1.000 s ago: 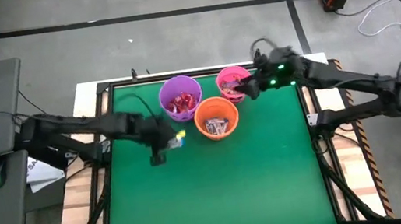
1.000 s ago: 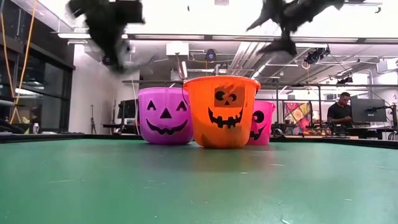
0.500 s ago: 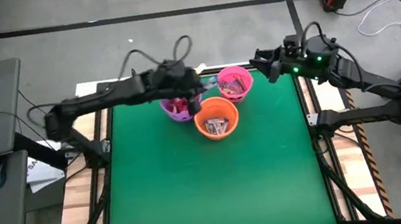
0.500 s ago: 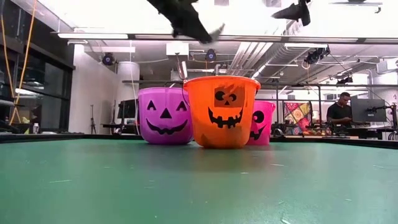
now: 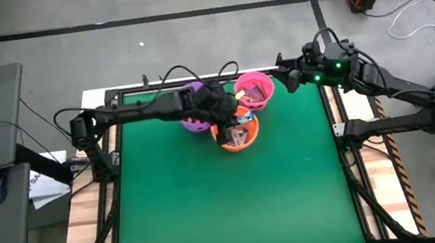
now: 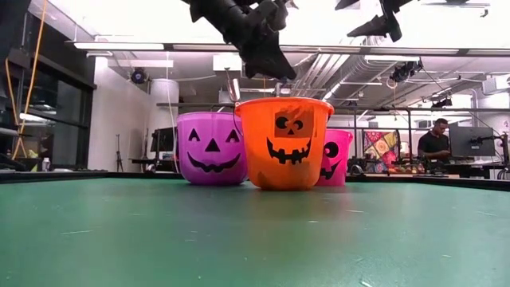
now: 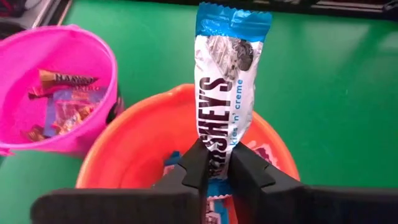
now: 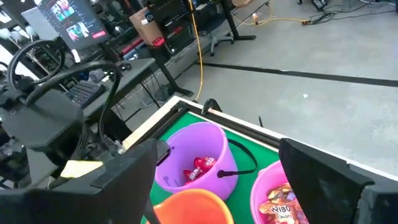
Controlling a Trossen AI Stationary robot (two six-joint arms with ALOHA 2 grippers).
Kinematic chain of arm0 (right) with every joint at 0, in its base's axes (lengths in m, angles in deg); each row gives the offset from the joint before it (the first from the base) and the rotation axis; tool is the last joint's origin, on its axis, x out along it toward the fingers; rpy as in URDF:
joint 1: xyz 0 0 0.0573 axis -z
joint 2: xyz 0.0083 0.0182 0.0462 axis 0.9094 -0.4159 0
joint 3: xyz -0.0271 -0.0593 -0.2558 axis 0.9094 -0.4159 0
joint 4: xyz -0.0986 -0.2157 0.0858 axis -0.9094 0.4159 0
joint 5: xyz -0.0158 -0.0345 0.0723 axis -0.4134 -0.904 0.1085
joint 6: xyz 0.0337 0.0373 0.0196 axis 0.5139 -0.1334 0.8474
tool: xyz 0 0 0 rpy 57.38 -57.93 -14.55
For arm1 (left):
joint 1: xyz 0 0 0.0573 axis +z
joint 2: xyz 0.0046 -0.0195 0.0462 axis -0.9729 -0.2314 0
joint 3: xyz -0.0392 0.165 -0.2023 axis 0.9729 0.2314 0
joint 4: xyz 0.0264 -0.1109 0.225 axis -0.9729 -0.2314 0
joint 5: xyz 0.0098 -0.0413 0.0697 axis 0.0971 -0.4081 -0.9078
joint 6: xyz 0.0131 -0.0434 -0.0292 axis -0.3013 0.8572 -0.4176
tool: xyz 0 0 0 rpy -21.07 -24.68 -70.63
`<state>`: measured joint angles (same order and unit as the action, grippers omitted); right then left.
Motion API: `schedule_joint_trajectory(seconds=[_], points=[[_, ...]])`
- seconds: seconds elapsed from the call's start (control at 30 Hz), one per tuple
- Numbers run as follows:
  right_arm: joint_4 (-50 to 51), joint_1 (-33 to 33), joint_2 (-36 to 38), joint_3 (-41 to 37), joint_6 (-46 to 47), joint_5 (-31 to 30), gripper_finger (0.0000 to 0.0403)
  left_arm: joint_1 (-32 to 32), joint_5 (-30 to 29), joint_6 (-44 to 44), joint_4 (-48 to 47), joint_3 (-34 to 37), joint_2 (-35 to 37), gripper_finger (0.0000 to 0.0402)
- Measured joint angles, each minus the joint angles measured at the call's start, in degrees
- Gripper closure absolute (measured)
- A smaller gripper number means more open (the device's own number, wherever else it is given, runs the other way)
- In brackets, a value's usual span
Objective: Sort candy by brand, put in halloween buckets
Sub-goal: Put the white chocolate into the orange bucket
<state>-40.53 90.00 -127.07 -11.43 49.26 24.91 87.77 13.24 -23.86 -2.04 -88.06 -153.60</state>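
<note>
The high view looks straight down from well above on the whole green table (image 5: 213, 207), while the low view sits at table height and looks level across it at the orange bucket (image 6: 283, 143) and into the room behind. The left wrist view looks down from close over the orange bucket (image 7: 124, 155) and pink bucket (image 7: 93, 62); the right wrist view looks from farther off, sharing the purple bucket (image 8: 193, 152) with both fixed views.
</note>
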Motion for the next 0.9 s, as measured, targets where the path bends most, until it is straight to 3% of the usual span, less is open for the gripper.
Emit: schedule_joint_trajectory(seconds=[0.7,0.9], points=[[1.54,0.02,0.00,-0.02,-0.31,0.07,0.0073,-0.67,-2.60,2.69,-2.59,-0.02,0.37,0.0354],[2.27,0.17,0.00,-0.02,-1.79,0.15,0.0073,0.14,-3.64,3.80,-2.51,-0.02,0.37,0.0309]])
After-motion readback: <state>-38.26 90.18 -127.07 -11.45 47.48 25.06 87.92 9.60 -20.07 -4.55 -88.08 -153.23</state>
